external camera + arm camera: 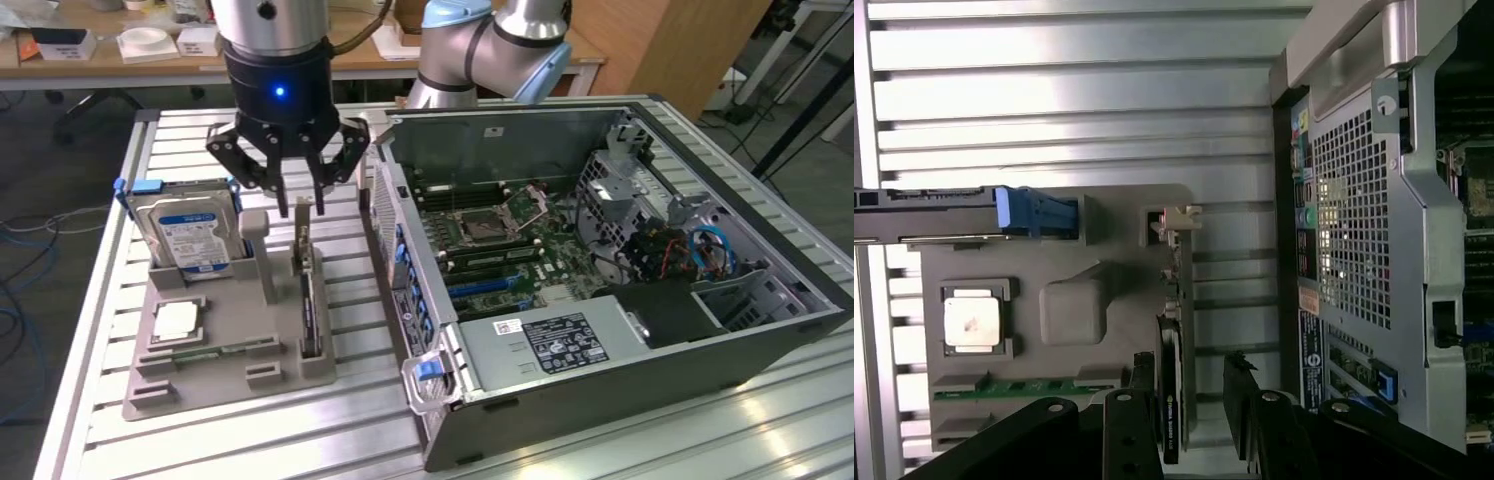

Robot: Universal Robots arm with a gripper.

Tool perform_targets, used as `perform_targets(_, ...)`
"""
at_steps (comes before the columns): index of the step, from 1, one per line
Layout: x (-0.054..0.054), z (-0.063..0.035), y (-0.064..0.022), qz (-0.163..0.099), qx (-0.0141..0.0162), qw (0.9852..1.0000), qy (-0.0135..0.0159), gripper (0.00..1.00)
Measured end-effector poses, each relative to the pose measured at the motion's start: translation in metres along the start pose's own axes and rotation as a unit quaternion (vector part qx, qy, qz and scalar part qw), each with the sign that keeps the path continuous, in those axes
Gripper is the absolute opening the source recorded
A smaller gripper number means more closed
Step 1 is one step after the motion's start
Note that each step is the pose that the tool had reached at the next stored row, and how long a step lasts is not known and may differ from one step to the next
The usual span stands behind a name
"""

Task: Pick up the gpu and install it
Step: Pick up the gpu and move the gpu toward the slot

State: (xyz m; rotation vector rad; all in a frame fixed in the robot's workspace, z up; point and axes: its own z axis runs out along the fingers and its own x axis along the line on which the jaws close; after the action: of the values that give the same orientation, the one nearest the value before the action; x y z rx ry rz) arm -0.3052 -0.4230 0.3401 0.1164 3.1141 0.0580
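Claw [302,203] spread and empty, directly above the gpu [310,300], which stands on edge in the grey holder [227,345], its long axis running between the fingers.

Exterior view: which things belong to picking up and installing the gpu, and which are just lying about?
For the job: gpu, standing on edge in the tray; gripper, open over it; computer case.
Lying about: hard drive; CPU; RAM stick.
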Motion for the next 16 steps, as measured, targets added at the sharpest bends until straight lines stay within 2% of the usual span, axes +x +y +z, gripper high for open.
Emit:
perform_targets(7,0.0,0.0108,-0.0027,0.0,0.001,1.0,0.0007,0.41)
perform_targets(16,0.0,0.0133,-0.0028,0.0,0.0025,1.0,0.001,0.41)
